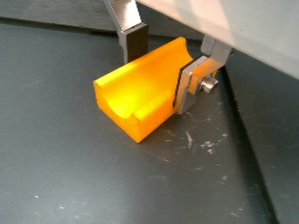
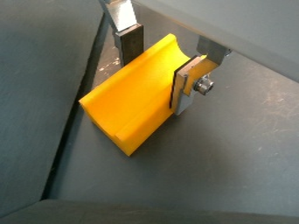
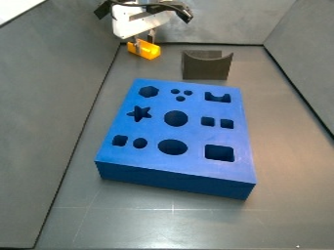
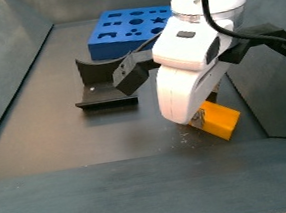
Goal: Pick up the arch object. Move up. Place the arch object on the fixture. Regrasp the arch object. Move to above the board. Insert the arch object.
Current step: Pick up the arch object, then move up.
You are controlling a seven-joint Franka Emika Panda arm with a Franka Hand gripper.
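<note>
We see the gripper [image 1: 163, 63] low over the dark floor [image 1: 70, 166], with its two silver fingers [image 1: 194, 83] clamped on the arch object [image 1: 142, 92], one plate on each long side of it. In both wrist views the yellow-orange piece lies with its notched end face toward the camera, and its lower edge appears to rest on the floor; we cannot tell for certain whether it is in contact or just above.

In a side view the gripper [image 3: 144, 37] sits in the upper left of the frame, with the arch object [image 3: 146, 48] just below the white hand, near the back wall. The fixture [image 3: 204, 64] stands to its right, apart from it, at upper centre. The board [image 3: 179, 129] fills the middle of the frame, well apart from the gripper. We count its cutouts as star, hexagon, circles, squares, oval and arch; all are empty.

In a side view from the opposite direction the arch object [image 4: 218, 120] shows at lower right beneath the white arm [image 4: 188, 66], the fixture [image 4: 107, 81] lies left of it, and the board [image 4: 128, 30] lies beyond at upper centre.
</note>
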